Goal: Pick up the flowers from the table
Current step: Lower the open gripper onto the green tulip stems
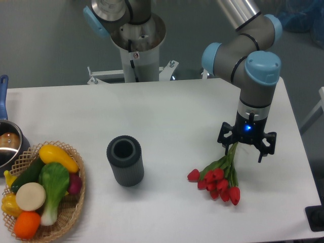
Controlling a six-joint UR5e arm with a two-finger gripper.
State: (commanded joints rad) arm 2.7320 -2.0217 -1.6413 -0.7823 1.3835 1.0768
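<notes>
Black gripper [246, 144] hangs down at a tilt off a grey arm [256, 81] with light-blue joint caps, blue LED lit on the wrist. Its prongs splay out to both sides, so it reads as spread wide, but the actual fingertips are hard to make out from this angle. It sits right over the stem end of the flowers [218, 177]; stems run up under the gripper body. Can't tell if anything is touching the stems, and nothing shows a grip on them.

Flowers lie flat on the table [167, 116], directly below and toward the camera from the gripper. Green stems point up at the gripper, red buds fan out at the near end, one bud sticking out to the camera-left of the cluster.

Further out, camera-left of the gripper: dark grey ribbed cylinder [125, 160], upright, open top, well apart from the flowers.

Far camera-left edge: wicker basket [76, 202] with toy vegetables [43, 190] piled in — yellow, green, white, orange and purple pieces. Just behind it, a metal pot [9, 147] with a blue handle, partly cut off by the frame.

Behind the table, away from the gripper: arm's base column [136, 45] on its mount.
</notes>
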